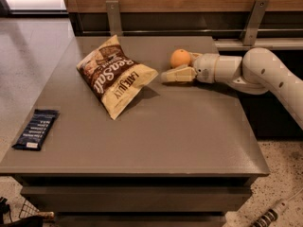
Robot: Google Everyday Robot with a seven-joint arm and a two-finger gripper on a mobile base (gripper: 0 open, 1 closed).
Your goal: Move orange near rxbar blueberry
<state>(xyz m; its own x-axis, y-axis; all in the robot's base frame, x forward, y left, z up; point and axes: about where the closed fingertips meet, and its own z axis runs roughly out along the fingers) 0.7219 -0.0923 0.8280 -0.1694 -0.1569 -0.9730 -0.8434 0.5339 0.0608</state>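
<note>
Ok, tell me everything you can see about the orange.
The orange is a small round fruit with smooth, matte orange skin, whole and unpeeled. It rests on the grey table near the far edge, beside the chip bag but apart from it. The tool is open around it, with one finger in front and one behind. Whether either finger touches the orange cannot be told.
</note>
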